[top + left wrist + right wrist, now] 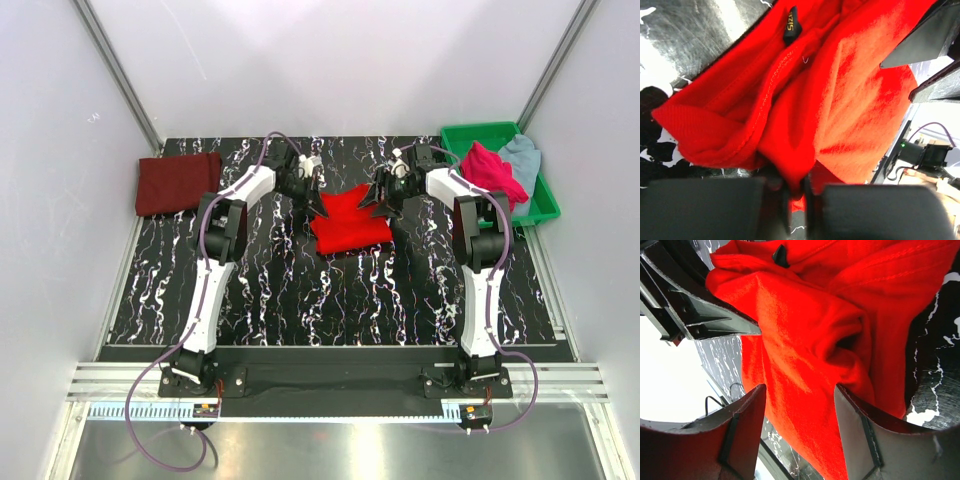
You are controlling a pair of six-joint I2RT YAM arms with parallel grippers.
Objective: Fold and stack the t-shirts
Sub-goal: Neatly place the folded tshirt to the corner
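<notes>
- Left gripper (797,194), at the far left corner of the red t-shirt (350,225), pinches a fold of it tight.
- Right gripper (800,407), at the shirt's far right corner, stands partly open astride the cloth.

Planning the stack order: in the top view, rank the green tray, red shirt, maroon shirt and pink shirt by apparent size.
1. green tray
2. red shirt and maroon shirt: about alike, so not ranked against each other
3. pink shirt, bunched up in the tray
</notes>
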